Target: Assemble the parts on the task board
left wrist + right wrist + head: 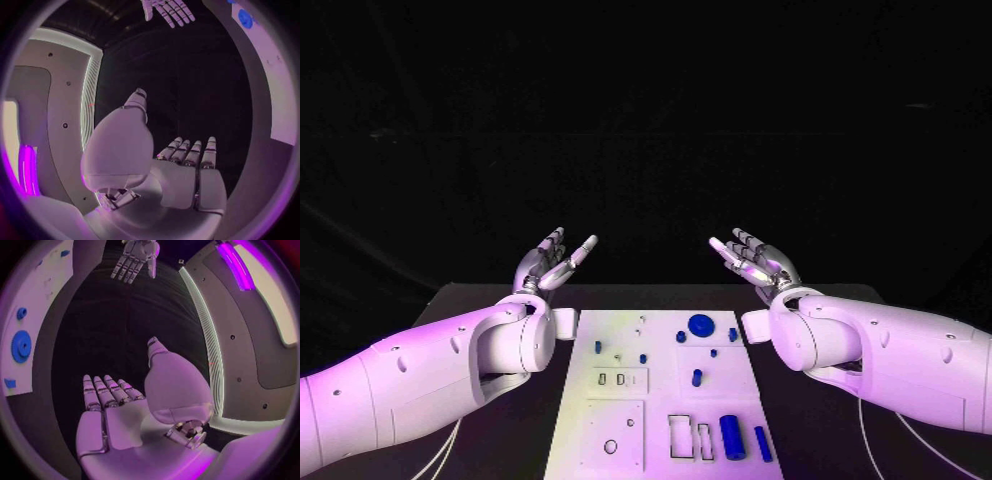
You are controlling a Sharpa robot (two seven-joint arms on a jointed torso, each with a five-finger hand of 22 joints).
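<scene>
My left hand (pixel 554 262): raised above the table's far edge, left of the task board, fingers stretched out and apart, holding nothing.
My right hand (pixel 756 262): raised opposite it, right of the board, fingers likewise spread, palm bare.
Task board (pixel 635 435): white plate lying flat between my two arms on the black table (pixel 495 300).
Blue gear (pixel 701 325): on the board's far right part, a smaller blue piece (pixel 733 334) just beside it.
Blue cylinder (pixel 731 436): lying near the board's front right, a thinner blue pin (pixel 763 444) beside it.
Contact: neither hand touches the board or any part.
</scene>
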